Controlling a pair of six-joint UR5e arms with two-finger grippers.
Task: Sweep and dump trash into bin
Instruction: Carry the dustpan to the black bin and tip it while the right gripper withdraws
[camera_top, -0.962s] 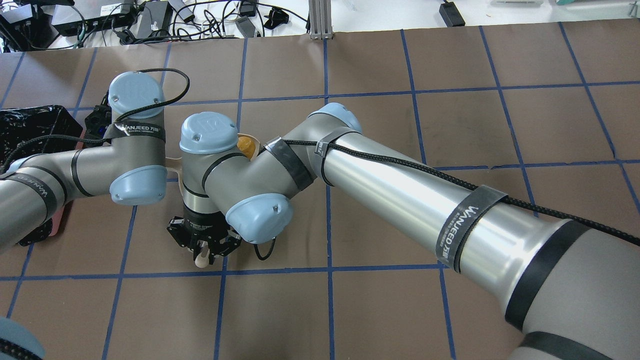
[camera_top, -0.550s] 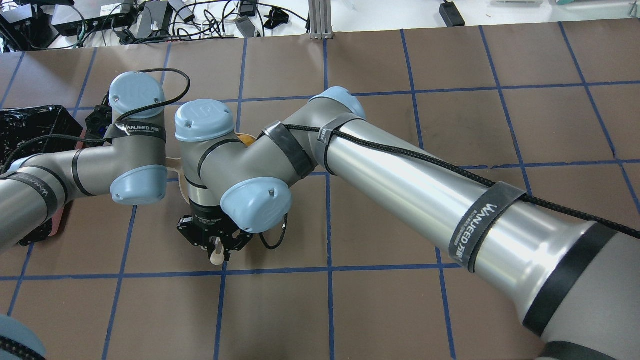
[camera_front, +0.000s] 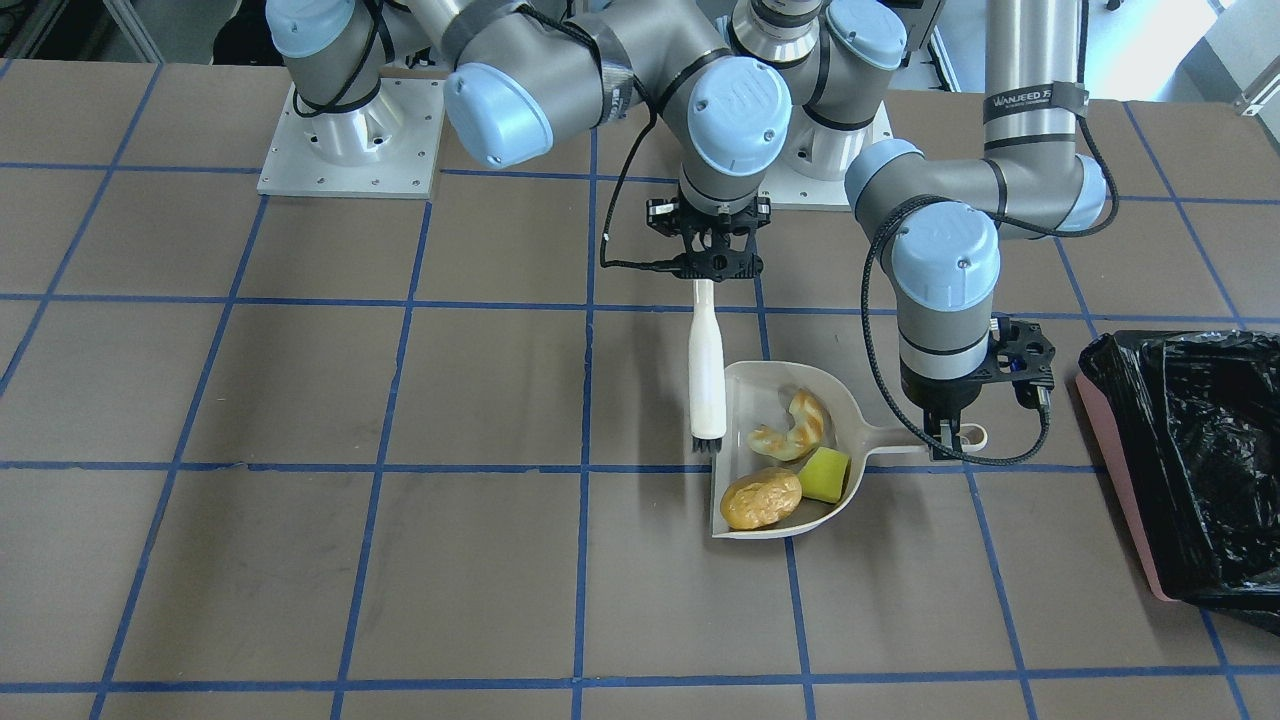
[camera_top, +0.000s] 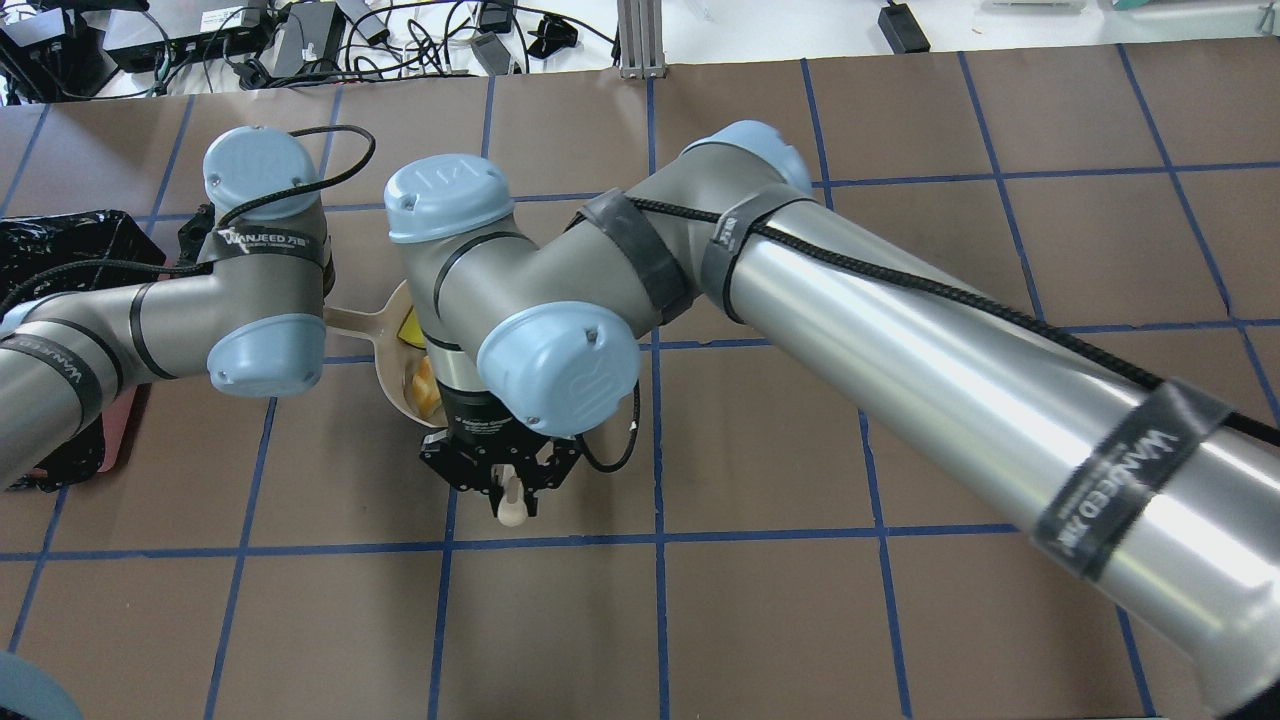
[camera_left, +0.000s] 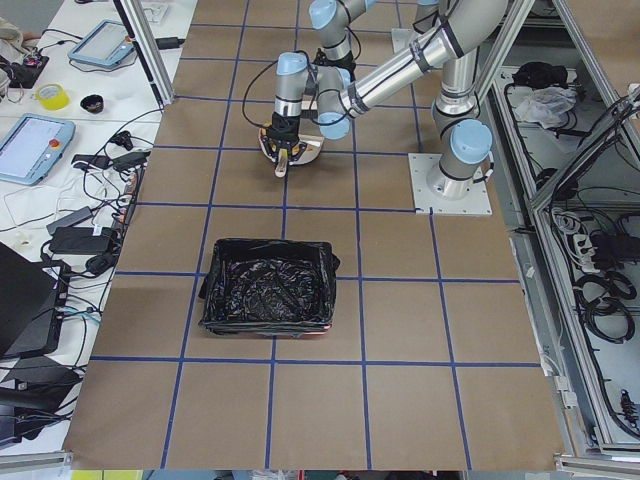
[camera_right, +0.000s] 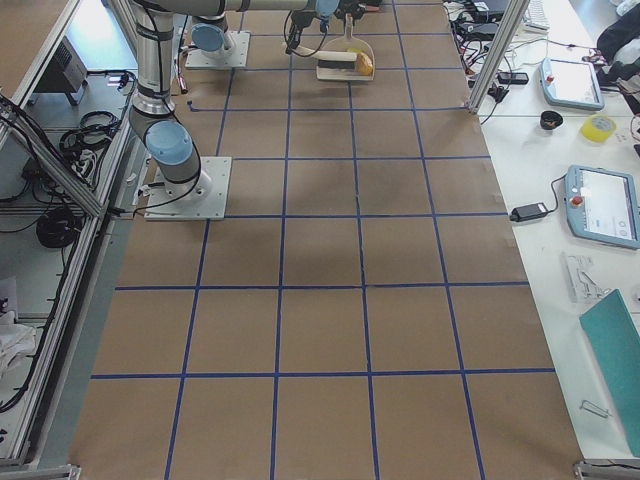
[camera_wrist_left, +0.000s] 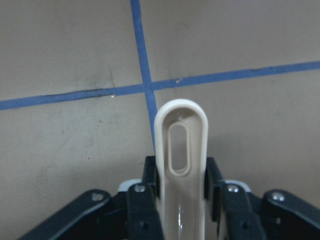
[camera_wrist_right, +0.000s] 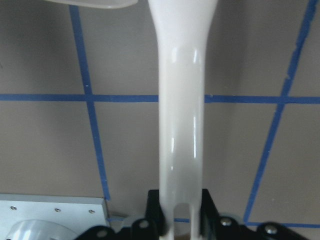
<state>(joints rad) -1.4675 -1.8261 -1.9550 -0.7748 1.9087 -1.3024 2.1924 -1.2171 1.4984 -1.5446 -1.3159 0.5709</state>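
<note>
Left gripper (camera_wrist_left: 181, 172) clamps smooth beige dustpan (camera_front: 765, 383) handle; right gripper (camera_wrist_right: 181, 210) clamps glossy white brush (camera_front: 706, 360) (short dark bristles).

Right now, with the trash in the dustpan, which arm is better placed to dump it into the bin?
The left. The left gripper grips the dustpan by its handle, and the bin stands on that side. The right gripper holds only the brush.
</note>
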